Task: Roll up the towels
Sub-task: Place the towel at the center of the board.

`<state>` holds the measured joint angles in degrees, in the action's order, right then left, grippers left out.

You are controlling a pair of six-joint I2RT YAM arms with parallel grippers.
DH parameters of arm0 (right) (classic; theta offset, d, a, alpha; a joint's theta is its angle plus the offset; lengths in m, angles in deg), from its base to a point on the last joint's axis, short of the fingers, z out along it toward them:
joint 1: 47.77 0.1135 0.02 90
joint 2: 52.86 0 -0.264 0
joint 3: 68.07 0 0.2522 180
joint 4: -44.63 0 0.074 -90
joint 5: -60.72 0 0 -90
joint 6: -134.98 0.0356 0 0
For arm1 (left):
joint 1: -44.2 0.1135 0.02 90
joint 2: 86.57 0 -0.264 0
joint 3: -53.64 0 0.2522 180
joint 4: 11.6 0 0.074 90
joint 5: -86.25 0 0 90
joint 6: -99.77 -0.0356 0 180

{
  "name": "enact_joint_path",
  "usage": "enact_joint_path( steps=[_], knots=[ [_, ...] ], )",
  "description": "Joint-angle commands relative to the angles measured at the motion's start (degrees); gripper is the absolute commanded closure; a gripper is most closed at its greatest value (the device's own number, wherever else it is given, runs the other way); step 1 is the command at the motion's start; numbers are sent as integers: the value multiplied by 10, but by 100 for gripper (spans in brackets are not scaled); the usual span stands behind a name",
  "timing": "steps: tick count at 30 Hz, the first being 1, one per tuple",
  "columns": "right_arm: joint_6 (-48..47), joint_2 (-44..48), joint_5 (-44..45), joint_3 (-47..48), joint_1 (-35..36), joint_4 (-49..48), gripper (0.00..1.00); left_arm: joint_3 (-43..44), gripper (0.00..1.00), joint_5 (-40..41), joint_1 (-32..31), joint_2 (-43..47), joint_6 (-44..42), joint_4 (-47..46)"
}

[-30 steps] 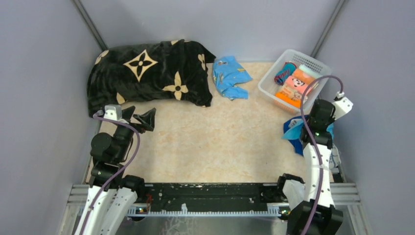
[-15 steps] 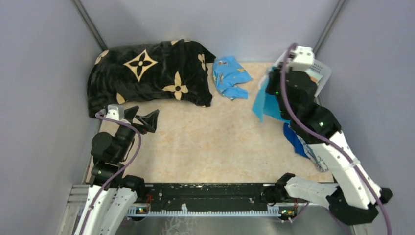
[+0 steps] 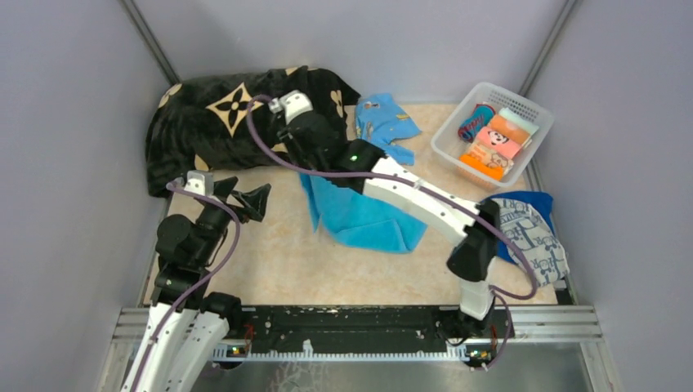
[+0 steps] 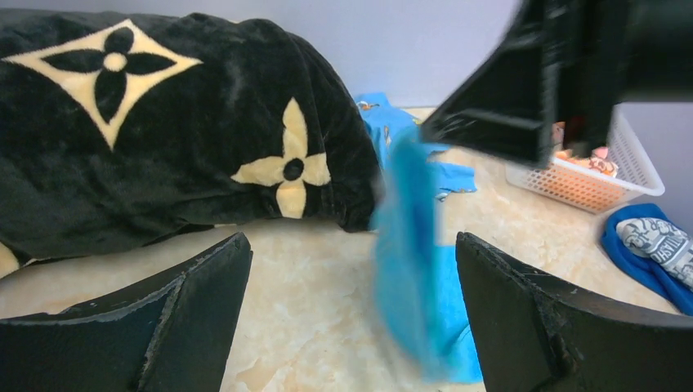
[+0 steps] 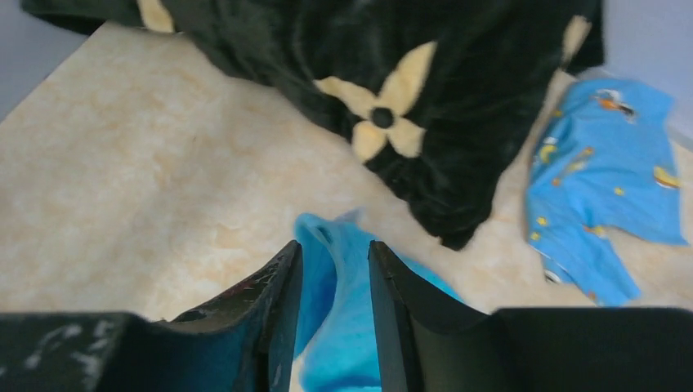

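Note:
The turquoise towel (image 3: 364, 216) lies crumpled on the table's middle, its left end still lifted and blurred under my right gripper (image 3: 306, 165). In the right wrist view that end (image 5: 343, 327) runs up between the right gripper's (image 5: 333, 249) parted jaws, loose on one side. My left gripper (image 3: 245, 194) hovers wide open at the left, nothing in it; its view shows the towel (image 4: 409, 245) hanging ahead of the left gripper (image 4: 351, 238). The white towel with dark-blue print (image 3: 535, 237) rests on the royal-blue towel (image 3: 523, 200) at the right edge.
A black blanket with cream flowers (image 3: 237, 122) fills the back left. A light-blue printed garment (image 3: 384, 126) lies beside it. A white basket (image 3: 531, 106) with rolled cloths stands at the back right. Grey walls close in both sides.
My right arm swung from the right side across to the left middle, carrying the turquoise towel, which now mostly lies on the table. Its jaws have parted. The left arm barely moved.

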<state>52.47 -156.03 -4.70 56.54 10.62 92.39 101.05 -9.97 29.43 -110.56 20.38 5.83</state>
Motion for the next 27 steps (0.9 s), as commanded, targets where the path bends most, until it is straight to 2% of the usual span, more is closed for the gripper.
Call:
enact_joint_path(
  steps=[1,4,7,13,16,20,25,27],
  knots=[
    [-12,-57,-91,97,8,21,55,11,1,-14,-3,-16,-2,0],
    [-27,-42,-89,55,7,24,42,17,1,-13,-3,-33,3,4],
    [-25,7,-91,-46,-9,2,39,26,0,2,-3,-57,15,17],
    [11,136,-176,-291,-94,-54,40,40,1,37,-3,-107,63,61],
    [18,186,-226,-392,-154,-77,41,41,1,69,-2,-144,102,93],
    [27,235,-319,-511,-243,-119,43,38,1,65,0,-206,138,109],
    [30,239,-410,-578,-315,-167,46,38,1,33,23,-274,170,102],
    [30,224,-432,-591,-333,-185,46,33,1,10,51,-288,181,94]
  ],
)
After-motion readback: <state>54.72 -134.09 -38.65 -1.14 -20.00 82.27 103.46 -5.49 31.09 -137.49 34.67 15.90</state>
